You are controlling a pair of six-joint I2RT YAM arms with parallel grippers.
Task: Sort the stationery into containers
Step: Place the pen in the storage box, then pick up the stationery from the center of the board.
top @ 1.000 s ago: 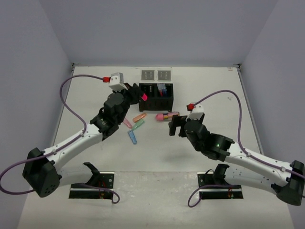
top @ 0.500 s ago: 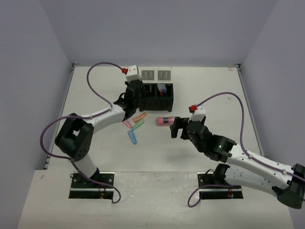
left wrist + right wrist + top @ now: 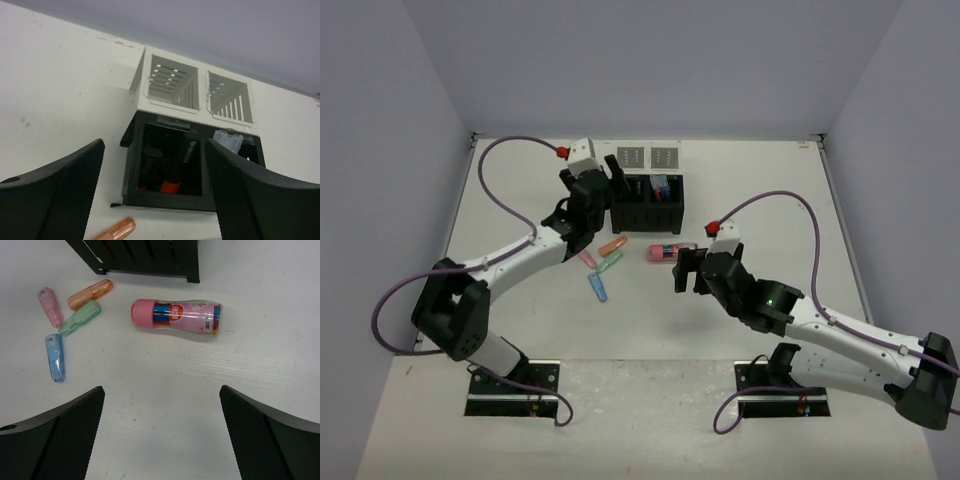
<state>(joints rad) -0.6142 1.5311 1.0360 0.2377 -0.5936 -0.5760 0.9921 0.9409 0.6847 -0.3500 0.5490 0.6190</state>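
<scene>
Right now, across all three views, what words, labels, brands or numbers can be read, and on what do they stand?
Pink-capped tube: a red patch with white characters on its pink label, too blurred to read.
Nothing else in any view shows readable text.

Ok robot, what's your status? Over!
Both jaws open, holding nothing. Left at the black box, pens inside. Right above the pink-capped tube; four highlighters loose beside it. Nothing blocking.
</scene>
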